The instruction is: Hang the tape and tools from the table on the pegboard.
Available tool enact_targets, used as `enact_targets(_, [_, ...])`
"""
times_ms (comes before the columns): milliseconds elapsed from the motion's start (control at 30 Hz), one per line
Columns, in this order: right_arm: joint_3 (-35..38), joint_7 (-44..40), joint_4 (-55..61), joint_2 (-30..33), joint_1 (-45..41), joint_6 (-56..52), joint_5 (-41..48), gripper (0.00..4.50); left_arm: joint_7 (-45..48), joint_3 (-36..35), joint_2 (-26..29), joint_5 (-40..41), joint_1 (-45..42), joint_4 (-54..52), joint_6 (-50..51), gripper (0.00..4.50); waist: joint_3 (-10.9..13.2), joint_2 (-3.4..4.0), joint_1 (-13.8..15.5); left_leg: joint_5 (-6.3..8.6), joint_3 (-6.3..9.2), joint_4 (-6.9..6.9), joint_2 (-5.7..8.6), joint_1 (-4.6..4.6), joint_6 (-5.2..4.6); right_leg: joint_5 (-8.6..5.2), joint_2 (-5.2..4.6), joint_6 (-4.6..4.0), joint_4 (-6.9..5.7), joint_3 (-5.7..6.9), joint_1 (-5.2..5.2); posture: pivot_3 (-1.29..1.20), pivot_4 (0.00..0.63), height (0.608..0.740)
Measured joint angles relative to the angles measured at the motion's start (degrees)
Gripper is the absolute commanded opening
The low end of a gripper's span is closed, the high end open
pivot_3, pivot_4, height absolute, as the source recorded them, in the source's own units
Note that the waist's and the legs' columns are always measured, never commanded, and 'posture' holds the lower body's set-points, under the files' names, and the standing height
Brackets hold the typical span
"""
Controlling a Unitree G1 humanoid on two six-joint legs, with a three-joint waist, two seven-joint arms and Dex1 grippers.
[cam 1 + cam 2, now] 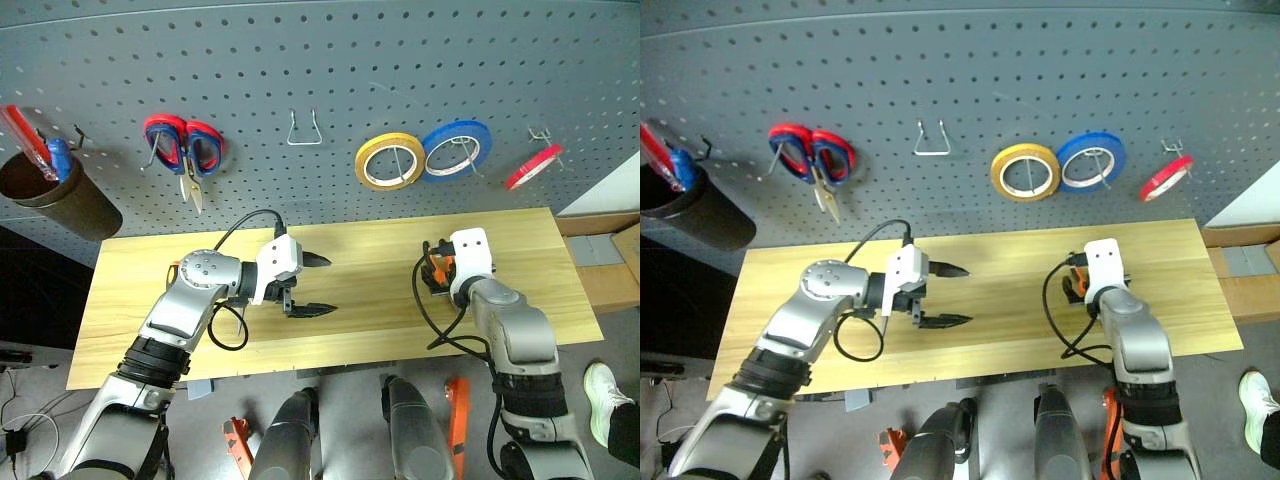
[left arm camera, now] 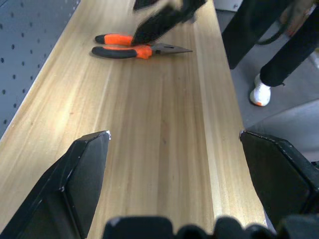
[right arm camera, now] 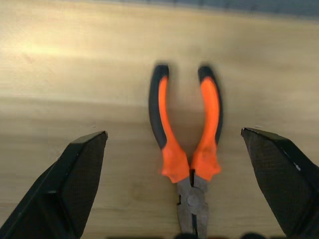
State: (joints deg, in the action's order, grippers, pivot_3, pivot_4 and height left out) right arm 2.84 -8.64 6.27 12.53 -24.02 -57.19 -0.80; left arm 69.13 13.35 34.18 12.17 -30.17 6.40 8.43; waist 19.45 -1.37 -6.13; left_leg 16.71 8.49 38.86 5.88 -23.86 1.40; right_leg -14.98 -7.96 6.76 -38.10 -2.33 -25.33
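Orange-handled pliers (image 3: 188, 149) lie flat, handles spread.

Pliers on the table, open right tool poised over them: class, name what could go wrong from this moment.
1. The pliers lie flat on the table between the right tool's open fingers; closing from here might pinch one handle or push them along the wood.
2. The pliers sit about midway between the table's front edge and the pegboard; a nudge could slide them toward it.
3. The left tool hovers open nearby; both arms reaching in could collide.
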Motion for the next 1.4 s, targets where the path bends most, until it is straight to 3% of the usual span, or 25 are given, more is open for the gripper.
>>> enact_targets(667, [2.67, -2.93, -25.07, 2.86, -10.41, 11.55, 2.78, 4.48, -0.98, 0.04, -0.44, -0.84, 0.2, -0.67, 0.35, 4.5, 0.0, 0.0, -0.46, 0.0, -0.16, 0.05, -0.09, 0.03, 0.0, 0.03, 0.03, 0.0, -0.06, -0.01, -0.03, -0.13, 0.374, 0.74])
enact_targets(767, [2.79, -3.33, -26.69, 3.4, -11.42, 11.27, 3.39, 3.88, -1.01, 0.04, -0.45, -0.88, 0.4, -1.34, 0.34, 4.5, 0.0, 0.0, -0.46, 0.0, -0.16, 0.05, -0.1, 0.04, 0.01, 0.03, 0.03, 0.0, -0.06, 0.0, -0.02, -0.13, 0.372, 0.74])
enact_targets(867, [2.77, -3.54, -27.12, 3.87, -11.85, 10.61, 3.9, 2.92, -1.07, 0.04, -0.45, -0.9, 0.47, -1.39, 0.34, 4.5, 0.0, 0.0, -0.45, 0.0, -0.16, 0.07, -0.1, 0.04, 0.01, 0.03, 0.03, -0.01, -0.06, -0.01, -0.01, -0.13, 0.368, 0.74])
enact_targets(900, [2.74, -3.7, -27.07, 4.03, -11.9, 10.32, 4.07, 2.73, -1.08, 0.04, -0.46, -0.9, 0.52, -1.4, 0.34, 4.5, -0.01, 0.0, -0.45, 0.0, -0.16, 0.07, -0.1, 0.04, 0.01, 0.03, 0.03, 0.0, -0.06, -0.01, -0.01, -0.13, 0.368, 0.74])
enact_targets(1167, [1.3, -4.08, -21.52, 4.59, -8.76, 7.43, 4.24, 2.73, -1.59, -0.06, -0.46, -0.85, 2.06, -2.01, 1.09, 4.5, -0.02, 0.01, -0.45, 0.0, -0.15, 0.07, -0.1, 0.04, 0.01, 0.03, 0.03, 0.0, -0.06, 0.0, -0.02, -0.15, 0.359, 0.74])
enact_targets(1400, [-5.17, -7.69, 0.56, 8.07, 1.5, 5.83, 4.22, 2.73, -5.8, -3.16, -0.9, 0.49, 4.6, -4.36, 3.05, 4.5, -0.01, 0.01, -0.51, 0.0, -0.24, 0.04, -0.11, -0.06, 0.01, 0.03, 0.02, 0.0, -0.13, -0.06, -0.23, -0.15, 0.349, 0.74])
